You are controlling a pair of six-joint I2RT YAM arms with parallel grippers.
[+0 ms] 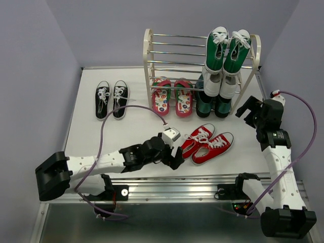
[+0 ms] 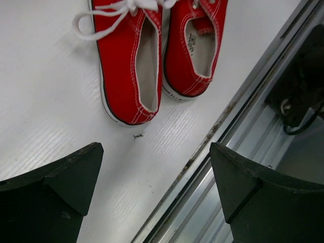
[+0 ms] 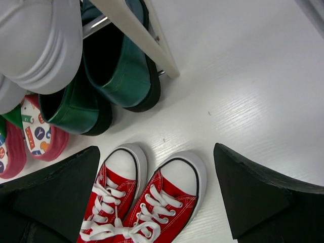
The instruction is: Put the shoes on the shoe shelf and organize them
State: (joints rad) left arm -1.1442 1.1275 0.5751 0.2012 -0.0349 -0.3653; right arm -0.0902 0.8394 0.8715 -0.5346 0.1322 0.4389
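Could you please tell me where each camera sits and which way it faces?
Top external: above and behind the bases, looking down on the table and shelf; the left arm and right arm show.
Left wrist: on the left arm, looking down at the heels of the red sneakers and the table's near edge; its open left pincer frames the bottom.
Right wrist: on the right arm, looking down at the sneakers' toes and green boots; its open right pincer frames the bottom.
Shared: both wrist views see the red sneakers, from opposite ends.

table (image 1: pixel 86 136), white | far edge: shoe shelf (image 1: pixel 148 66), dark green boots (image 1: pixel 205 105) standing on its bottom tier | far-left: black-white sneakers (image 1: pixel 120 96) side by side | near edge, middle: red sneakers (image 1: pixel 213 147)
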